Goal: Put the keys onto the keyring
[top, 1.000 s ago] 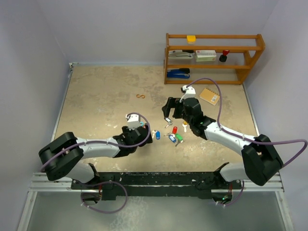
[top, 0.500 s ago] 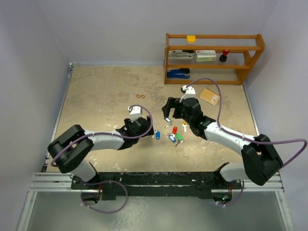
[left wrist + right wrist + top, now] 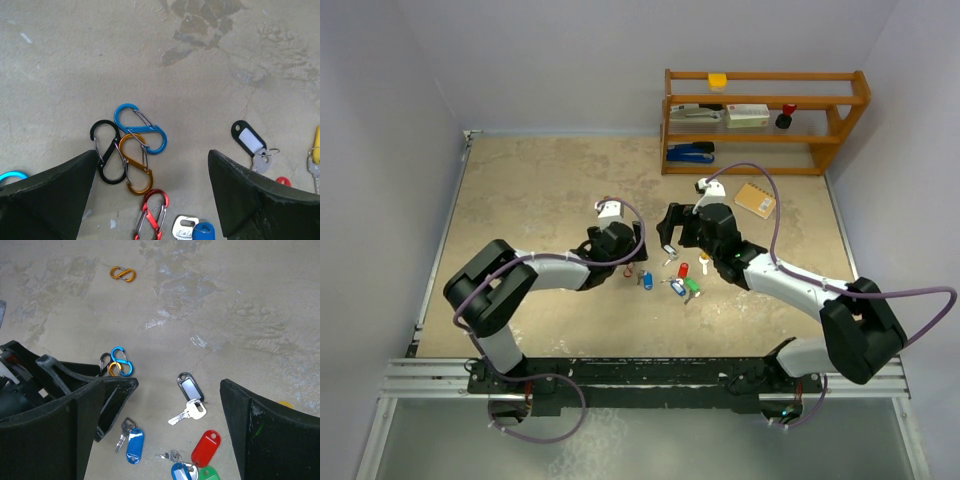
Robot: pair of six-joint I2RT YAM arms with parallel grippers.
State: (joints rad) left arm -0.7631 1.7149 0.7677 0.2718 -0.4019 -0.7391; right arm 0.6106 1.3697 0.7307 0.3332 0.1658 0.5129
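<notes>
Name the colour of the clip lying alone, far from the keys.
Orange clip; clearest in the right wrist view.

Four S-clips [image 3: 141,128] clustered on table [image 3: 520,190]; lone orange clip [image 3: 612,201] apart; wooden shelf [image 3: 820,76] behind

Two white-and-black arms, purple cabling.
Left arm [image 3: 545,270], lower left of top view, & right arm [image 3: 790,285], lower right: white links, black joints, purple cable [image 3: 920,292] looped on each; left gripper [image 3: 152,155] & right gripper [image 3: 178,384] w/ matte black wedge fingers [image 3: 45,190].
</notes>
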